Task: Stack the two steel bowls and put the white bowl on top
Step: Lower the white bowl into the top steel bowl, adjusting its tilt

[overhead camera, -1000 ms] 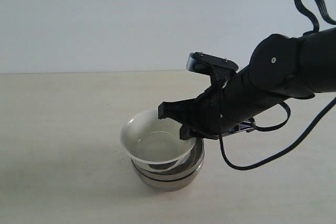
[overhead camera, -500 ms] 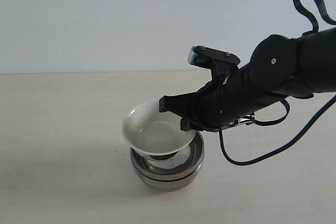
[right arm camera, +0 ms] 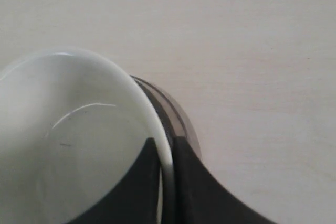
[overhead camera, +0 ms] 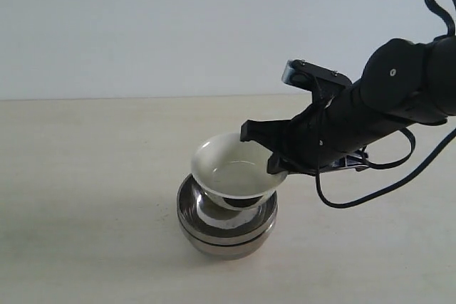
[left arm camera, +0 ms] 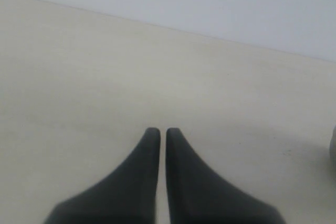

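The two steel bowls [overhead camera: 226,227] sit nested one inside the other on the table. The white bowl [overhead camera: 231,174] hangs tilted just over them, its dark foot down inside the top steel bowl; I cannot tell if it touches. My right gripper [overhead camera: 269,151] is shut on the white bowl's right rim, one finger inside and one outside. In the right wrist view the white bowl [right arm camera: 68,140] fills the frame beside the gripper [right arm camera: 167,141], with the steel rim [right arm camera: 176,116] showing past it. My left gripper [left arm camera: 158,130] is shut on nothing, over bare table.
A pale wooden table [overhead camera: 78,176] runs back to a plain light wall. The right arm's black cable [overhead camera: 370,194] loops down close to the table, right of the bowls. The left arm does not show in the exterior view.
The right gripper has carried the white bowl to the right and slightly up, from the left part of the steel stack to its middle and right.
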You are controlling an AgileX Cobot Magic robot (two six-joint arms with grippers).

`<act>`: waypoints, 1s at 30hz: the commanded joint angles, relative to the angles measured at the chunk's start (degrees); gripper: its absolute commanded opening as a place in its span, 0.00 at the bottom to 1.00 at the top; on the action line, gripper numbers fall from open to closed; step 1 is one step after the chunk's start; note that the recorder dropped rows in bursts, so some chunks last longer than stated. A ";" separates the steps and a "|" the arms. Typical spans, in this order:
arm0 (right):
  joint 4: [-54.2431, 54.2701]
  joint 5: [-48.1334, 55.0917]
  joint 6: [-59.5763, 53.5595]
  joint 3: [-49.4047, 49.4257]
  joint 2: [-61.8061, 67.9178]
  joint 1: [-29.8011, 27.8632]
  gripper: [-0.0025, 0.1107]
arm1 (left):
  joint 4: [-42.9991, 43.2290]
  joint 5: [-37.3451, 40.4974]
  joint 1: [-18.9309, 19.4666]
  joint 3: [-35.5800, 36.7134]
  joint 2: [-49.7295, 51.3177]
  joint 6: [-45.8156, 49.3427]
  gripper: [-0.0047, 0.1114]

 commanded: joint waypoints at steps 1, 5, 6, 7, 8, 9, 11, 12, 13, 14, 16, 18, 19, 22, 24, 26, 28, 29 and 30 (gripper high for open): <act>0.21 0.00 -0.91 0.06 -0.07 -0.29 0.02 | -0.22 0.00 0.11 0.15 -0.19 0.39 0.07; 0.81 0.55 -1.07 0.06 1.62 -0.29 0.02 | -0.22 0.00 0.11 0.15 -0.19 0.39 0.07; 0.81 0.59 -1.07 0.06 2.28 -0.29 0.02 | -0.22 0.00 0.11 0.15 -0.19 0.39 0.07; 0.91 0.59 -1.07 0.06 3.07 -0.29 0.02 | -0.22 0.00 0.11 0.15 -0.19 0.39 0.07; 0.91 0.59 -1.07 0.06 3.54 -0.29 0.02 | -0.22 0.00 0.11 0.15 -0.19 0.39 0.07; 0.91 0.37 -1.07 0.06 3.94 -0.29 0.02 | -0.22 0.00 0.11 0.15 -0.19 0.39 0.07; 1.27 -0.12 -1.16 0.06 4.35 -0.29 0.02 | -0.22 0.00 0.11 0.15 -0.19 0.39 0.07; 1.26 -0.23 -1.29 0.06 4.46 -0.18 0.02 | -0.22 0.00 0.11 0.15 -0.19 0.39 0.07; 1.54 -0.49 -1.22 0.06 4.46 -0.18 0.02 | -0.22 0.00 0.11 0.15 -0.19 0.39 0.07; 1.88 -0.49 -1.53 0.06 4.46 -0.18 0.02 | -0.22 0.00 0.11 0.15 -0.19 0.39 0.07; 2.86 -0.64 -2.48 0.06 4.46 -0.18 0.02 | -0.22 0.00 0.11 0.15 -0.19 0.39 0.07; 2.97 -0.64 -2.62 0.06 4.46 -0.18 0.02 | -0.22 0.00 0.11 0.15 -0.19 0.39 0.07; 2.97 -0.64 -2.62 0.06 4.46 -0.18 0.02 | -0.22 0.00 0.11 0.15 -0.19 0.39 0.07; 3.10 -0.64 -3.03 0.06 4.46 -0.18 0.02 | -0.22 0.00 0.11 0.15 -0.19 0.39 0.07; 3.22 -0.64 -3.03 0.06 4.34 -0.18 0.02 | -0.22 0.00 0.11 0.15 -0.19 0.39 0.07; 3.49 -0.64 -3.03 0.06 4.34 -0.18 0.02 | -0.22 0.00 0.11 0.15 -0.19 0.39 0.07; 4.66 -0.64 -3.84 0.06 4.34 -0.18 0.02 | -0.22 0.00 0.11 0.15 -0.19 0.39 0.07; 5.22 -0.64 -4.15 0.06 4.34 -0.18 0.02 | -0.22 0.00 0.11 0.15 -0.19 0.39 0.07; 5.82 -0.64 -4.93 0.06 4.34 -0.18 0.02 | -0.22 0.00 0.11 0.15 -0.19 0.39 0.07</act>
